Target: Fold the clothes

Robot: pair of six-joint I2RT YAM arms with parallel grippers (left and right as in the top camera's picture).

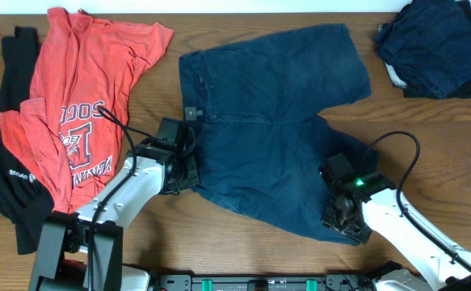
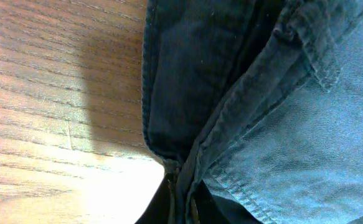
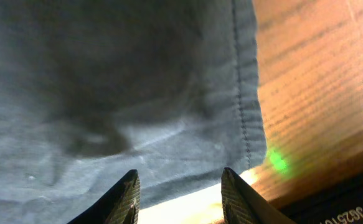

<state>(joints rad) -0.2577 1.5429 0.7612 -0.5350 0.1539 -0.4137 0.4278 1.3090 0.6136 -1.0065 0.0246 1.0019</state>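
Note:
Dark blue denim shorts [image 1: 275,121] lie spread flat in the middle of the wooden table. My left gripper [image 1: 188,174] is at the waistband's near corner and is shut on the shorts' waistband fabric [image 2: 187,180]. My right gripper [image 1: 344,217] is at the hem of the near leg; its fingers [image 3: 180,186] are open just over the hem edge [image 3: 246,124], with nothing between them. A red T-shirt [image 1: 82,89] with white lettering lies at the left.
A black garment [image 1: 9,178] lies at the far left, partly under the red shirt. A pile of dark blue clothes [image 1: 437,44] sits at the back right corner. The table's front edge runs just below both arms.

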